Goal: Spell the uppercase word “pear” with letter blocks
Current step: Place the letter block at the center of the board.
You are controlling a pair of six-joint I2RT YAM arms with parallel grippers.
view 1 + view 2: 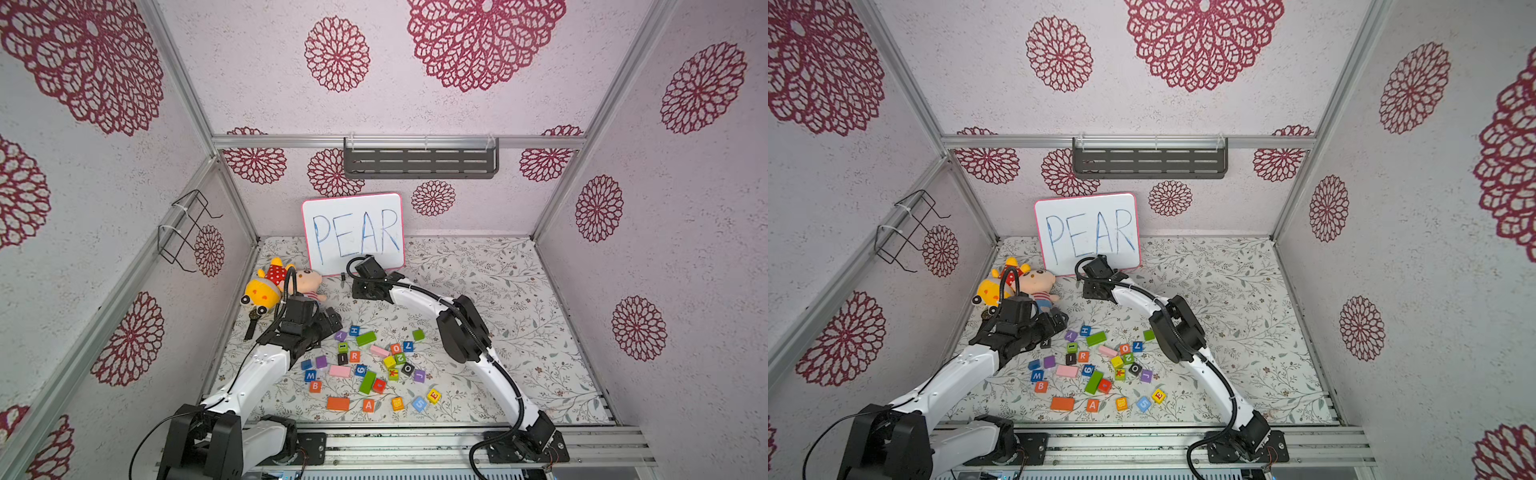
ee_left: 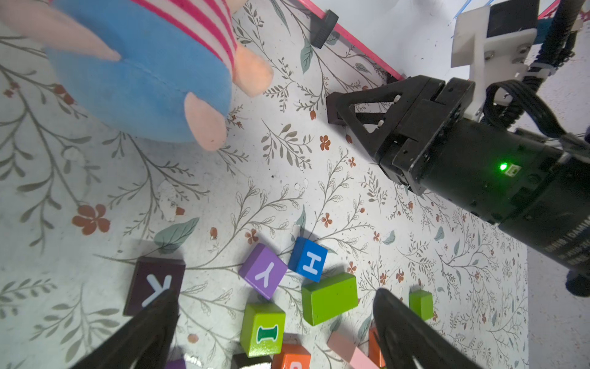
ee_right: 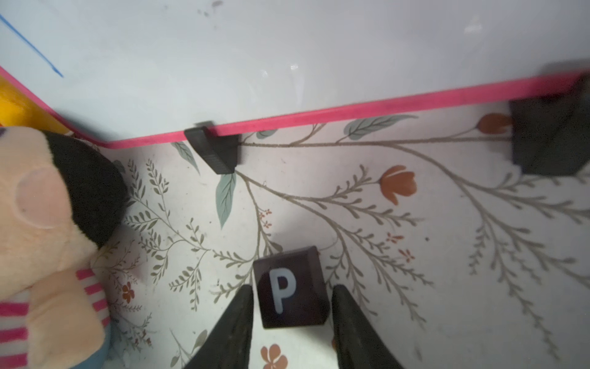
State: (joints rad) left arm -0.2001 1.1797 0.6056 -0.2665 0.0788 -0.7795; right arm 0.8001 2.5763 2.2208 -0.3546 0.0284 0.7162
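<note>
The left gripper [image 2: 274, 295] hangs wide open and empty over the middle of the worktop [image 1: 498, 311]. The R cube [image 1: 354, 356] lies there. The A cube [image 1: 368, 405] and E cube [image 1: 434, 396] sit near the front edge. The right gripper [image 3: 291, 292] straddles the P cube [image 3: 289, 274], jaws slightly apart, at the far edge before the whiteboard [image 3: 287, 64]. Pulling away crooked could drag or topple it. Count: 4 word cubes, 2 grippers, 1 whiteboard.

Floral table [image 1: 498, 291], letter blocks [image 1: 354, 356], plush toys [image 1: 309, 281], whiteboard [image 1: 353, 232]
</note>
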